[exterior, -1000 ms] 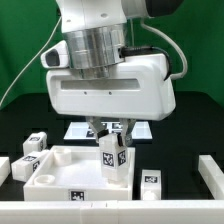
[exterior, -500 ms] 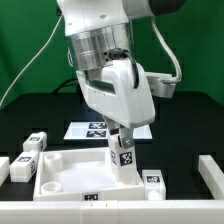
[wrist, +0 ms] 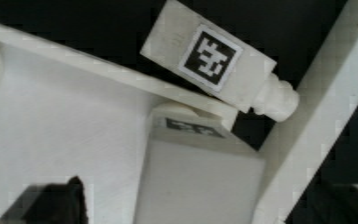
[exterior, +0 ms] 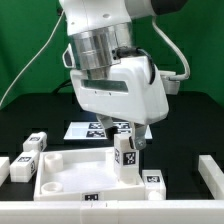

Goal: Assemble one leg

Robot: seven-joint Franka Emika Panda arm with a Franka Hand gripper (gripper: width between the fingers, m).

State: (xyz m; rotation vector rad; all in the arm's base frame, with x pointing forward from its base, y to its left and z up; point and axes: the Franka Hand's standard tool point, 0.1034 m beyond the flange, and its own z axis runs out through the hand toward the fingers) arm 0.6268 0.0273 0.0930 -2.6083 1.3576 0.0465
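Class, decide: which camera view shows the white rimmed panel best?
The exterior view: nearly the whole panel shows, with the leg standing at its corner. The wrist view shows only a close-up piece of it, rim and floor.

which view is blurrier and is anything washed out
wrist view: soft focus, the white panel blown out with little detail, though the leg has a readable tag; a dark blur fills one corner. exterior view: sharper and evenly lit, the leg under the gripper crisp against the black table.

White arm, ribbed silver collar, boxy white claw.
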